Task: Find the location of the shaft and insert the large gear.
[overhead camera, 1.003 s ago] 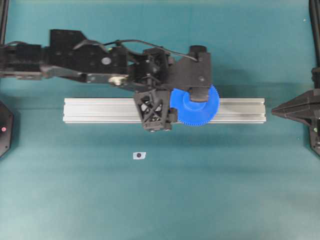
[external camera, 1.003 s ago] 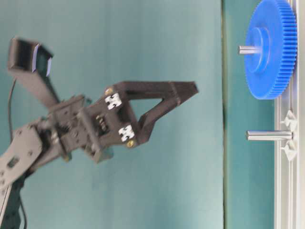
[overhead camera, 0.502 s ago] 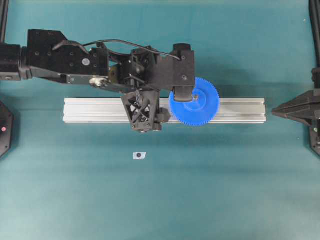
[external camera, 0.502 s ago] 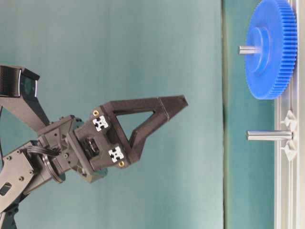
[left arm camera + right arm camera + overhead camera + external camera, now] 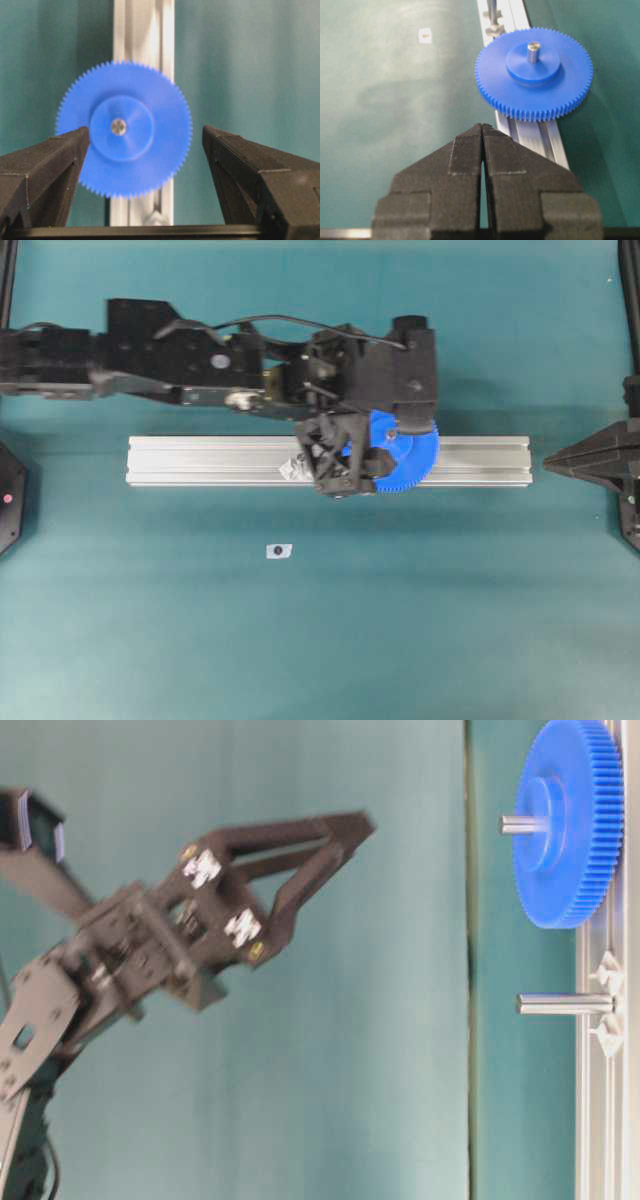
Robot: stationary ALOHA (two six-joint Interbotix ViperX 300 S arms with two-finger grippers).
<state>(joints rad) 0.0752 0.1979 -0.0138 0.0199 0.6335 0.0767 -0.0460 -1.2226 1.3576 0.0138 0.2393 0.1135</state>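
Sitting on one shaft, one large gear; left jaws spread, right jaws pressed together.

We see a robotics lab bench: a teal-matted tabletop, a silver aluminium rail, two black robot arms.

A teal mat covers the table, seemingly evenly lit.

My left end effector now sits further right in the overhead frame than half a second ago, covering more of the large gear. In the table-level view it appears higher, toward the upper left.
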